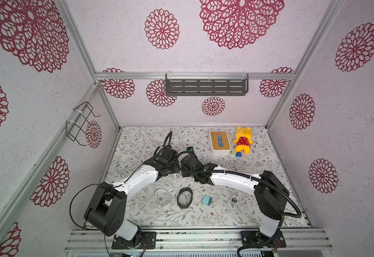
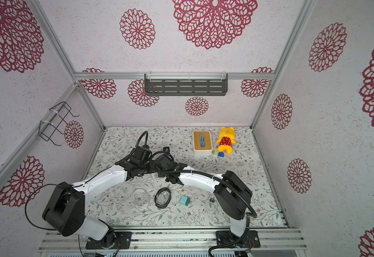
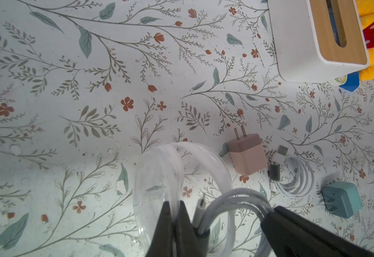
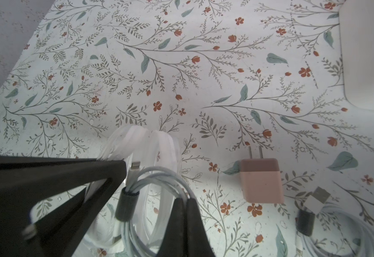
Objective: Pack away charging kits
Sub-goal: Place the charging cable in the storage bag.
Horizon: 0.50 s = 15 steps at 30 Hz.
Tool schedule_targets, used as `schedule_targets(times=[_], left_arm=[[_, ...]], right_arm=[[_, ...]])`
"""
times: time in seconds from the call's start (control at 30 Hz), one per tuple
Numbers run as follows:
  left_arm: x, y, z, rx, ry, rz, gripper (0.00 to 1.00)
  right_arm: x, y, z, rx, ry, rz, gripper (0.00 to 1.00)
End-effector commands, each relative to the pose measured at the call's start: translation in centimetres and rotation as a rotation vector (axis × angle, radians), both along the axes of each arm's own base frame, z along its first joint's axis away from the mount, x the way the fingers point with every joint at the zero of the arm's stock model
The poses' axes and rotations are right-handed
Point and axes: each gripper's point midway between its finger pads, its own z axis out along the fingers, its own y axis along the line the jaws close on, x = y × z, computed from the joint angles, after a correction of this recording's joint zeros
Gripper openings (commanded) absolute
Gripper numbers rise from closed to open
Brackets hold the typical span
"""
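White thin coiled cable [image 4: 157, 175] w/ a dark strap looks like the 1st bit to get packed, so the job has only just begun & prob. all 3 kits are left to do. Not packed, out on the flowery bench [image 1: 259, 173]: a pink cube plug charger [image 3: 247, 155], a 2nd white coiled cable [image 3: 297, 175] just beside it, & a teal cube plug charger [image 3: 341, 201] past that. Nr the front edge sit a clear oval case [image 1: 162, 198], a dark-rimmed oval case [image 1: 185, 198], a 2nd teal cube charger [image 1: 208, 200] & a 3rd pale coiled cable [image 1: 234, 203]; can't tell if those 2 cases hold anything. Right gripper [image 4: 186, 209] is closed tight on a loop of the 1st cable & holds it over a see-through oval plastic case [image 3: 175, 151]; can't tell if the cable touches the case's floor. Left gripper [image 3: 173, 211] is closed tight on that case's rim, just beside the cable. The pink charger is near both grippers.
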Motion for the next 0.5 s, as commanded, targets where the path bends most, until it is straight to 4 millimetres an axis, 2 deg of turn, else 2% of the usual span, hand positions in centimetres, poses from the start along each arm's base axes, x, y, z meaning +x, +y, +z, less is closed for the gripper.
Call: schedule_targets(times=[0.0,0.2,0.37,0.47], left_arm=[[0.1,-0.4,1.7,-0.020,-0.053,-0.017,0.00],[-0.4,-0.9,3.0,-0.080,-0.095,-0.045,0.00],[-1.1,-2.7,4.0,-0.178,-0.116,-0.122,0.00],[-1.2,-2.9,4.1,-0.194,-0.115,-0.135,0.00]], right_arm=[[0.6,-0.4,0.4,-0.034,-0.008,-0.040,0.00],[0.8,-0.7,-0.6,-0.039,0.005,-0.052,0.00],[0.3,1.4,-0.2,0.053,0.008,0.037,0.00],[0.0,1.8,0.0,0.085,0.021,0.054,0.00]])
